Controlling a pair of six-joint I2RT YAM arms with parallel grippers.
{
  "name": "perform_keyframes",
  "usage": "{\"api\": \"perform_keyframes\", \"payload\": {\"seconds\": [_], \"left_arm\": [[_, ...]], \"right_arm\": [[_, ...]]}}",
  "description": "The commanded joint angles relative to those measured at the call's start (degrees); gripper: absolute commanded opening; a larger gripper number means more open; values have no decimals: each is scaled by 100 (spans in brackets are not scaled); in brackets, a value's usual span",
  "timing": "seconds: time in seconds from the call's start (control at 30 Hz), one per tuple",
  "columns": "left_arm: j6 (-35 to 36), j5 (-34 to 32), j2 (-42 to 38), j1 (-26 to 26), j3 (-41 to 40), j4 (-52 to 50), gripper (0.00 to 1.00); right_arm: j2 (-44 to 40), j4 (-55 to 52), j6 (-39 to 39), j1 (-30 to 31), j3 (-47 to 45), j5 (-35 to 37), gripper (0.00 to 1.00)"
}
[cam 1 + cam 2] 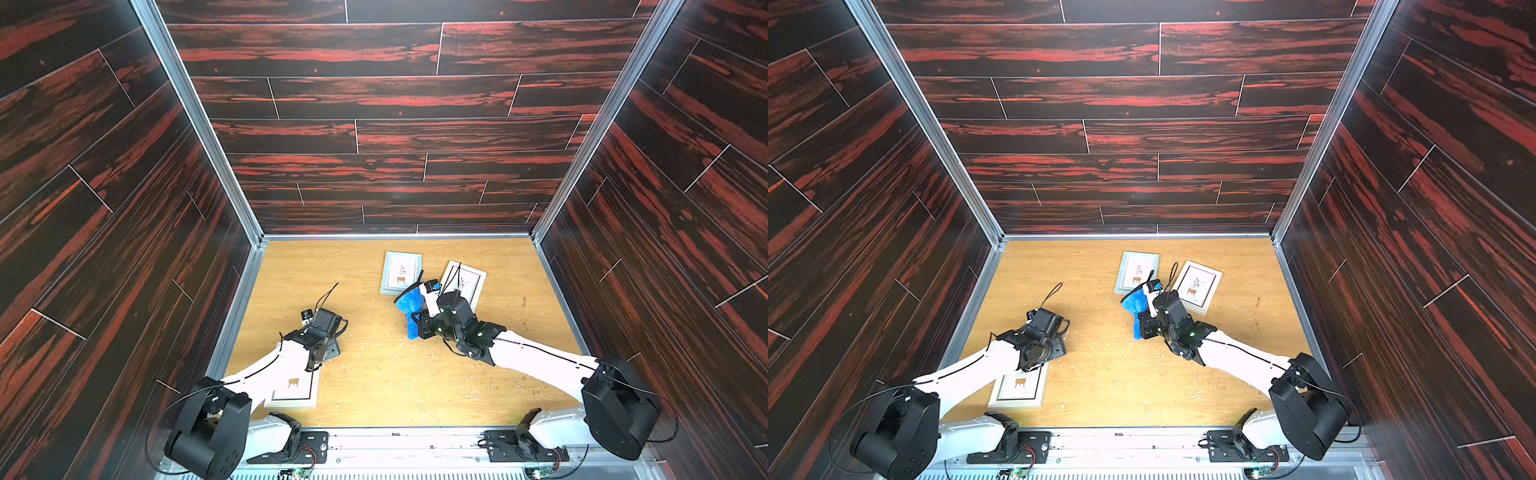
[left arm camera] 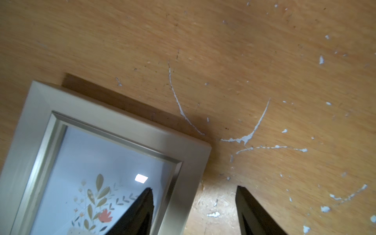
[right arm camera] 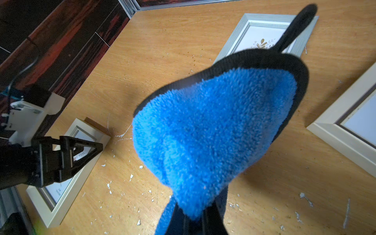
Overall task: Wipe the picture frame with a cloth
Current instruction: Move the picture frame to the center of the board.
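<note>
The right gripper [image 1: 417, 318] has its fingers clamped on a bunched fold of the cloth [image 1: 407, 305]. The cloth hangs clear of the table [image 1: 415, 382] near the centre in both top views, at the lower edge of the middle picture frame [image 1: 401, 272] and beside the tilted frame [image 1: 467, 282] to its right. Gathered like this, it likely leaves a soft pad free for rubbing. At lower left, the left gripper [image 2: 193, 189] has its fingers apart astride one side rail of the nearest frame [image 2: 114, 130] and grips nothing; it is probably placed there to steady that frame. The top views largely hide those fingers under the wrist, while the left wrist view shows one over the glass and one over bare table. Only the right wrist view shows the cloth's black edging and loop up close, and there it appears lifted, with no wiping contact visible
</note>
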Motion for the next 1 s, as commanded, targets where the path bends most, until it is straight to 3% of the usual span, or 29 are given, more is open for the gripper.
{"api": "perform_keyframes", "payload": {"seconds": [0.0, 0.37, 0.7, 0.97], "left_arm": [[-98, 61, 213, 53, 72, -59, 67], [-425, 899, 719, -31, 96, 439, 52], [-1023, 966, 1417, -752, 671, 901, 51], [-1212, 1309, 2310, -1266, 1666, 1280, 50]], "right_arm": [[13, -60, 5, -4, 123, 64, 0], [57, -138, 18, -10, 172, 64, 0], [-4, -242, 6, -9, 143, 134, 0], [-81, -307, 22, -4, 12, 218, 0]]}}
